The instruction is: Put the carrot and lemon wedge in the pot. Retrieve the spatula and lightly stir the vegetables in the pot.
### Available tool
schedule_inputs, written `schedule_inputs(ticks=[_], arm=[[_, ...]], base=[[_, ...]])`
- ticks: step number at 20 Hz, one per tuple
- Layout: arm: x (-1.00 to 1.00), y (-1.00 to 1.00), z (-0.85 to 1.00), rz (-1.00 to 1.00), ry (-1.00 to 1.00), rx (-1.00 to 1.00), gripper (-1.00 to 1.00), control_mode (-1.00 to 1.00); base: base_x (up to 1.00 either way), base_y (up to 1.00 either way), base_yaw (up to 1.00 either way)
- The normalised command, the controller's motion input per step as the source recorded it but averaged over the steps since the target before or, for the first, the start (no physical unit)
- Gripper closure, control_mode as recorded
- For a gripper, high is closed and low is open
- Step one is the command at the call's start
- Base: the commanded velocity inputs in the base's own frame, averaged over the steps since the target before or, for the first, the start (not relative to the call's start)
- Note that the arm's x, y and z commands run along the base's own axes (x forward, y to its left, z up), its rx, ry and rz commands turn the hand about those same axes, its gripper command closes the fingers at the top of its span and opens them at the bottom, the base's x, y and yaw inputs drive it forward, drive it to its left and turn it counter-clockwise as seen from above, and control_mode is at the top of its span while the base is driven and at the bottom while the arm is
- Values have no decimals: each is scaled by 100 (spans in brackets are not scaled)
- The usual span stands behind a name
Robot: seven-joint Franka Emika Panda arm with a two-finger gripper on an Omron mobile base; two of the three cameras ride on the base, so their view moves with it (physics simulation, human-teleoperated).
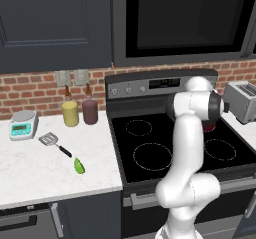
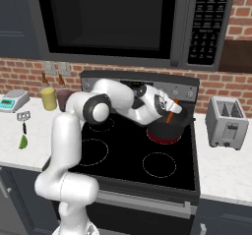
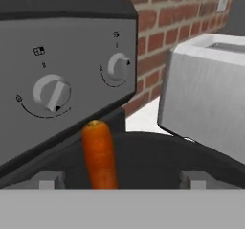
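My gripper [image 2: 170,118] hovers over the black, dark-rimmed pot [image 2: 165,132] on the back right burner. The orange carrot [image 2: 171,111] stands tilted between the fingers above the pot. In the hand view the carrot [image 3: 99,157] rises between the two fingertips [image 3: 50,179], which stand wide apart with gaps on both sides, so the gripper [image 3: 120,180] looks open. The pot's dark rim [image 3: 158,152] curves just beyond. On the left counter lie the spatula [image 1: 50,140] and the lime-green lemon wedge [image 1: 79,166]. My arm hides most of the pot [image 1: 210,127] in the left base view.
A toaster [image 2: 226,122] stands on the right counter close to the pot. The stove's knob panel [image 3: 52,92] is right behind the hand. A yellow bottle [image 1: 70,112], a dark bottle [image 1: 90,110] and a scale [image 1: 23,124] stand at the back of the left counter.
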Motion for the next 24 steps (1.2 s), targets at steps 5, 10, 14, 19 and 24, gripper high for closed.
schedule_inputs(ticks=[5, 10, 14, 19, 24], arm=[[-52, 5, 67, 0, -3, 5, -100, -100], [-80, 49, 50, 0, -6, 0, -100, -100], [-91, 64, 30, 0, -10, 0, -100, -100], [-85, 93, 18, 0, -4, -3, -100, -100], [-93, 90, 40, 0, -1, -1, -100, -100]], base=[[0, 0, 0], [0, 0, 0], [0, 0, 0], [0, 0, 0], [0, 0, 0]])
